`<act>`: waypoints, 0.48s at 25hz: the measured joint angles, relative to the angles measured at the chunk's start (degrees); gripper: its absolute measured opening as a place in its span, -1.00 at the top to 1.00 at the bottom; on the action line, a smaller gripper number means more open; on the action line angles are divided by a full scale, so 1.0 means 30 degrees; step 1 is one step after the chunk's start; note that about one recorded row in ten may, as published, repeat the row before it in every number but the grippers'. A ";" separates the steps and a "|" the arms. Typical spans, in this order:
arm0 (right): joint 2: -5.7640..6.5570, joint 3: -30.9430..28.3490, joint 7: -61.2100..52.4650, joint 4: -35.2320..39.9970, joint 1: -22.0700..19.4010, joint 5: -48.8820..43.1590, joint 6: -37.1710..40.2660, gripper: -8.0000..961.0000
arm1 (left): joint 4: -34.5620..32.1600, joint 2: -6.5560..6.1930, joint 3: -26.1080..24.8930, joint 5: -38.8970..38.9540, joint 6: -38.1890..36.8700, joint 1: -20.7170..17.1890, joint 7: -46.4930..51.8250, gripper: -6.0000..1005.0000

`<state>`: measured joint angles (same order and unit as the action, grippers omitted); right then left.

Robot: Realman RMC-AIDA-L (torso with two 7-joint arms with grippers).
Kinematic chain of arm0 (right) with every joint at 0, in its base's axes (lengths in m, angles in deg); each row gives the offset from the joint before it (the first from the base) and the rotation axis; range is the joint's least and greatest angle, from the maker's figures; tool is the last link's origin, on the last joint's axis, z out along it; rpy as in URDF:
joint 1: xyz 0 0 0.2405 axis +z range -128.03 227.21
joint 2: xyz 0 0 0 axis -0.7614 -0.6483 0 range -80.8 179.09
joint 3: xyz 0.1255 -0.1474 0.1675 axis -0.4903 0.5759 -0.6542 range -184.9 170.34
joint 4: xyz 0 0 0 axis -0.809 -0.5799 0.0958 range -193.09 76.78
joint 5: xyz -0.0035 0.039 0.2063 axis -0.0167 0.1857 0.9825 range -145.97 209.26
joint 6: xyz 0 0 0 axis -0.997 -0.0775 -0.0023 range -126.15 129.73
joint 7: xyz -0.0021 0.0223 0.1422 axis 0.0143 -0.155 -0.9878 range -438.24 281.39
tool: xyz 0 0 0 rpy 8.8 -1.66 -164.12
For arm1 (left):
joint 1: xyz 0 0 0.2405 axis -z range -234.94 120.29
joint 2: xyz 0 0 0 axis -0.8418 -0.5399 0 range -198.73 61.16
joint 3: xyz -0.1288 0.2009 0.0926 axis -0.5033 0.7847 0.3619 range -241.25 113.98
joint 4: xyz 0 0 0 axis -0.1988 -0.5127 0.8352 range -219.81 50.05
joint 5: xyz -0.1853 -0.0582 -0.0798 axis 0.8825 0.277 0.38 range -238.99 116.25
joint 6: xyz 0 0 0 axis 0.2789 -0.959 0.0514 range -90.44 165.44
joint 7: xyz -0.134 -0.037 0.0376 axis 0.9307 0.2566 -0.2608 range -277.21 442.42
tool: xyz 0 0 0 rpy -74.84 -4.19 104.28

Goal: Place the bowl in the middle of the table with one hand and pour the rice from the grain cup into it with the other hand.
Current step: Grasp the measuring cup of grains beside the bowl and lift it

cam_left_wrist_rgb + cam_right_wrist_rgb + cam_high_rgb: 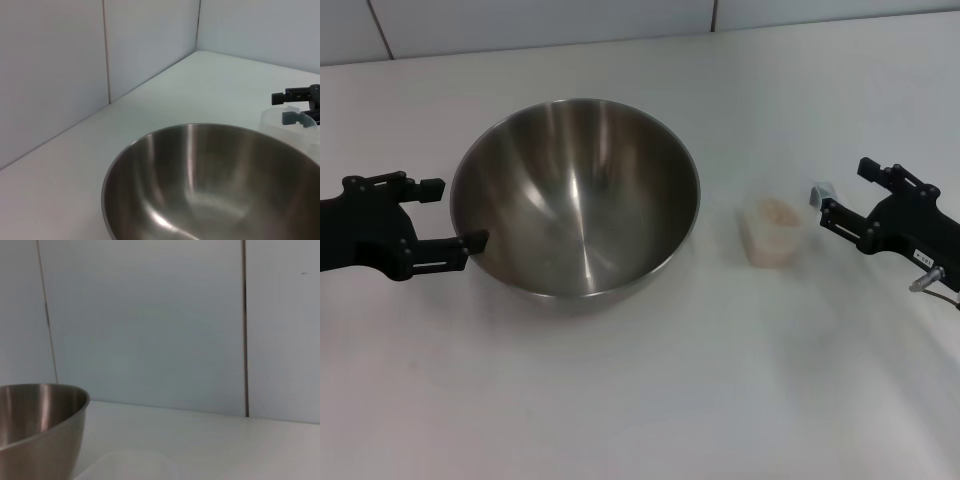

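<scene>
The steel bowl (pixel 575 195) stands upright on the white table (pixel 650 400), a little left of its middle, and looks empty. My left gripper (pixel 450 215) is open at the bowl's left rim, with its nearer finger (pixel 468 242) reaching over the rim. The clear grain cup (pixel 772 232) stands to the right of the bowl, with pale rice (pixel 775 212) inside. My right gripper (pixel 848 192) is open just right of the cup, not holding it. The bowl (pixel 210 185), the cup (pixel 277 120) and the right gripper (pixel 299 104) show in the left wrist view. The bowl (pixel 35 425) and the cup rim (pixel 130 465) show in the right wrist view.
A grey tiled wall (pixel 570 25) runs along the table's far edge. Bare white tabletop lies in front of the bowl and cup and between them.
</scene>
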<state>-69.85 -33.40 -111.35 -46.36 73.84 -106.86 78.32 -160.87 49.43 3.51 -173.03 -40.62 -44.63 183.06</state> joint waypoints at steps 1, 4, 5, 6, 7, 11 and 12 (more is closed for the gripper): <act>0.0000 0.0057 0.0054 -0.0039 0.0005 0.0000 -0.0046 -0.44 | 0.0057 0.0000 -0.0001 0.0002 0.0000 0.0023 0.0000 -0.63; 0.0000 0.0125 0.0151 -0.0185 0.0103 -0.0053 -0.0379 -0.43 | 0.0135 0.0000 0.0000 0.0007 0.0012 0.0049 -0.0001 -0.63; 0.0000 0.0135 0.0156 -0.0223 0.0121 -0.0060 -0.0481 -0.43 | 0.0140 0.0000 -0.0001 0.0009 0.0016 0.0050 0.0000 -0.63; 0.0000 0.0126 0.0164 -0.0256 0.0127 -0.0057 -0.0568 -0.43 | 0.0140 0.0000 -0.0001 0.0011 0.0020 0.0053 -0.0001 -0.63; 0.0000 0.0082 0.0170 -0.0291 0.0130 -0.0037 -0.0617 -0.43 | 0.0140 0.0000 -0.0001 0.0013 0.0021 0.0061 0.0000 -0.63; -0.0010 -0.0077 0.0186 -0.0416 0.0092 -0.0020 -0.0570 -0.14 | 0.0140 0.0000 0.0000 0.0015 0.0018 0.0072 -0.0001 -0.63; -0.0013 -0.0084 0.0189 -0.0446 0.0084 -0.0021 -0.0541 -0.07 | 0.0140 0.0000 0.0000 0.0015 0.0018 0.0072 -0.0001 -0.63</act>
<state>-69.89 -33.65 -110.78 -47.70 74.10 -106.92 76.70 -160.45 49.43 3.50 -172.98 -40.56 -44.42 183.06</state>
